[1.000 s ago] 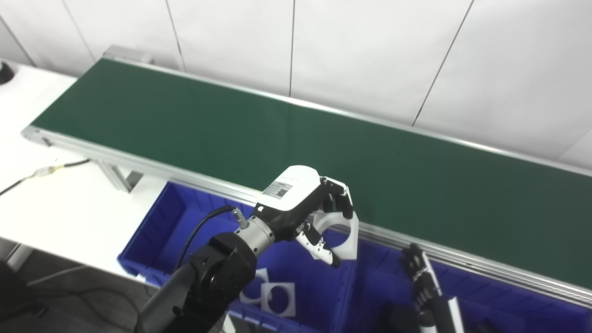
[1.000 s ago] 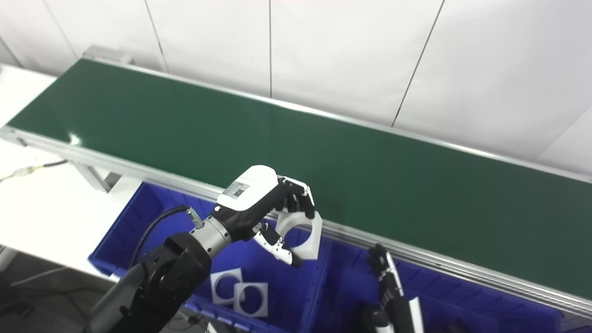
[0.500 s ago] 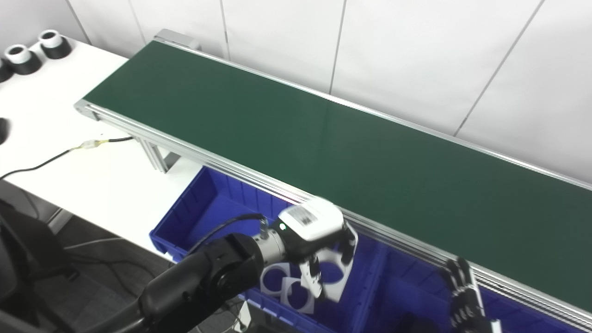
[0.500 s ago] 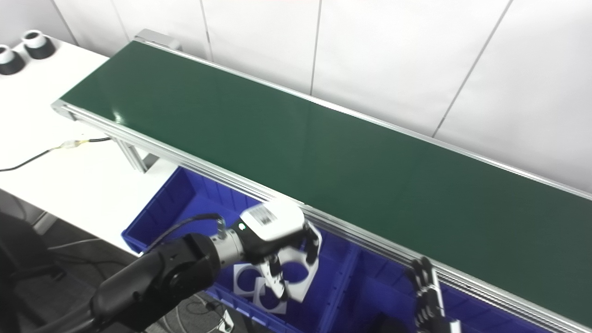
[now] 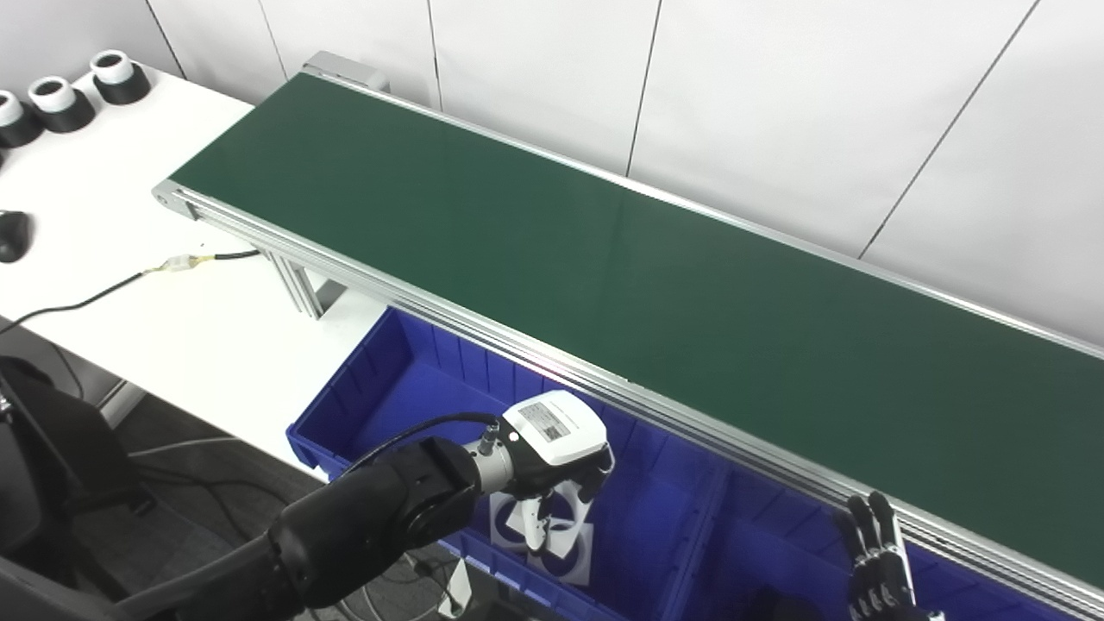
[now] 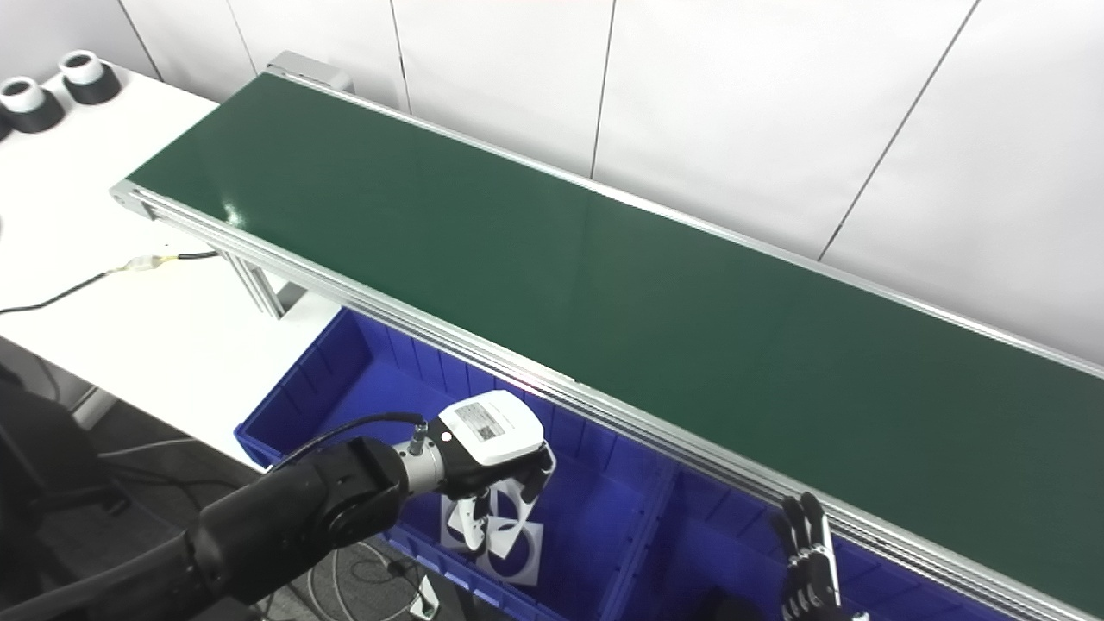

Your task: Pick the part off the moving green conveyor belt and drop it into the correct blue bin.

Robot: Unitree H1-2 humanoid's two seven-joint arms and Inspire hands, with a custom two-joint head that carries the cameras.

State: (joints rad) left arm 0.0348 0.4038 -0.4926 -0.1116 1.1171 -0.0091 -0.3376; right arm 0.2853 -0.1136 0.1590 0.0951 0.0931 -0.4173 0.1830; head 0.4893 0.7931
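Left hand (image 5: 556,448) low inside left blue bin (image 5: 379,405), grip state hidden by its own back, white ring-plate parts (image 5: 561,530) lying beneath it; right hand (image 5: 875,561) fingers spread, empty; belt (image 5: 604,259) bare.

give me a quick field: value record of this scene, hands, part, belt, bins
left hand: lowered into the left blue bin, over the white parts; grip hidden
white parts: flat squares with round holes, on that bin's floor
right hand: fingers apart, holding nothing, beside the belt's near rail
green belt: bare
right blue bin: contents hidden
table: black-and-white cups, cable
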